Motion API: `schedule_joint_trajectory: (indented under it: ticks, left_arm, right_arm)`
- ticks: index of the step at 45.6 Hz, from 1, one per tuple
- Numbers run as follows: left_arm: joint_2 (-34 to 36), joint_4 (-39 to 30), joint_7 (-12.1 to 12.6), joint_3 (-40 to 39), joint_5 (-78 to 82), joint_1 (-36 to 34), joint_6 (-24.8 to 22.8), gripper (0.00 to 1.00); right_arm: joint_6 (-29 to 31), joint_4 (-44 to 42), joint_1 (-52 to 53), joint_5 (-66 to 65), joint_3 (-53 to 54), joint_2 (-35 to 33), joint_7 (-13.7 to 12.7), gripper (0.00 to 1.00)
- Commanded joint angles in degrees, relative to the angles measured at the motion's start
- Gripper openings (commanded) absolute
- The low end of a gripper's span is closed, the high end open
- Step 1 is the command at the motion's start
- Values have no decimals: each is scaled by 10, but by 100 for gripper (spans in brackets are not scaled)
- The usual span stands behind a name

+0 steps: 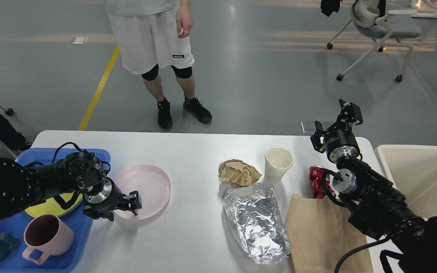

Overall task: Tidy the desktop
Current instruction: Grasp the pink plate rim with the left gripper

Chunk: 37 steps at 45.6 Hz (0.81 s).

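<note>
Bright even overhead light, sharp focus throughout, soft shadows on white worktop [195, 151], glare streaks on grey floor [264, 57] top centre, crinkled foil [258, 223] glinting.

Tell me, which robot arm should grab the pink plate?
Probably the left. The left gripper is already at the near edge of the pink plate, right beside the blue tray. The right gripper is raised at the far right end of the desktop, beyond the paper cup.
</note>
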Motion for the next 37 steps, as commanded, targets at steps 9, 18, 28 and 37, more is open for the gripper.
schedule_joint_trajectory:
  ticks: [9,18,28,37]
  left_arm:
    - [2,0,1,0,0,6,-8,39]
    - [3,0,2,0,1,9,-49,12]
    - [7,0,1,0,1,8,-81,0]
    - [9,0,1,-1,0,-5,-93,0]
  right_arm:
    - [0,0,0,0,0,0,0,100]
    - [0,0,0,0,0,0,-1,100]
    - [0,0,0,0,0,0,0,100]
    - [1,0,0,0,0,0,0,100]
